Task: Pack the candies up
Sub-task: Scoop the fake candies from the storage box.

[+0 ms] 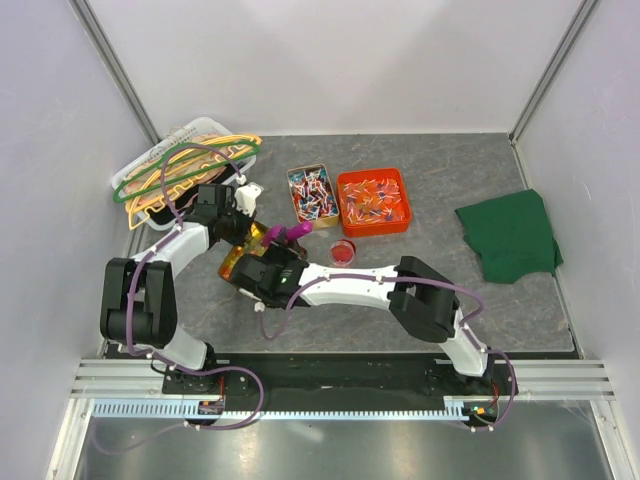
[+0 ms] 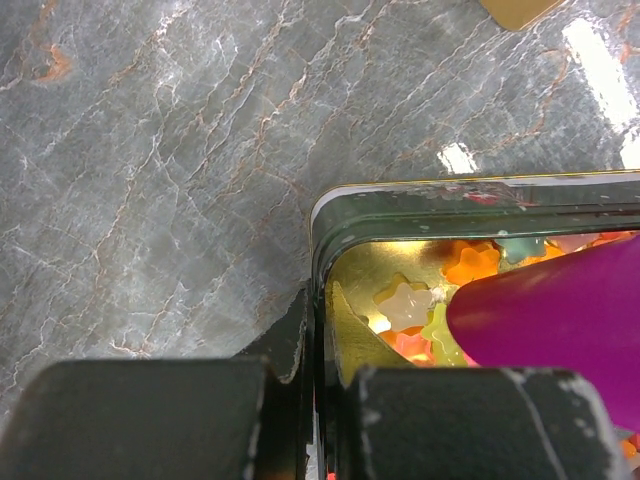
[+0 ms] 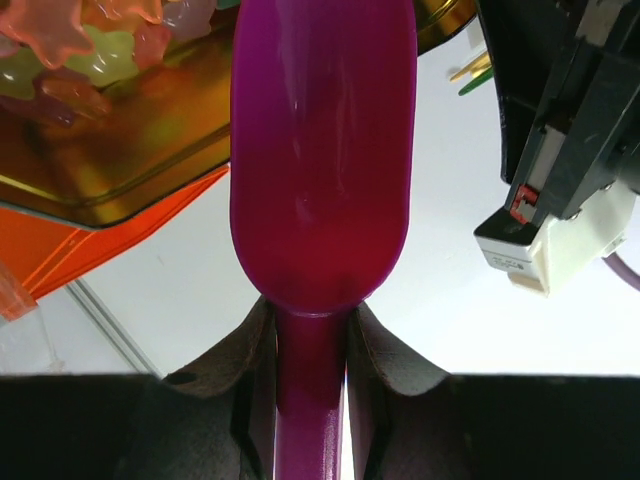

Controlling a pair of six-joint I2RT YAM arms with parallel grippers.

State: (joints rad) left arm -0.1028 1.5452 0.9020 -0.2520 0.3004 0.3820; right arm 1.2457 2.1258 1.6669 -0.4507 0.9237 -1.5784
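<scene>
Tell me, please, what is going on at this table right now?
The left claw is shut on the rim of a gold tin that holds star-shaped candies. The right claw grips the handle of a purple scoop, and the scoop's bowl is inside that tin, over the candies. Further back, a second gold tin and an orange tray hold wrapped candies.

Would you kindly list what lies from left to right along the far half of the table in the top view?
Hanger basket → tin → orange tray → green cloth.
</scene>
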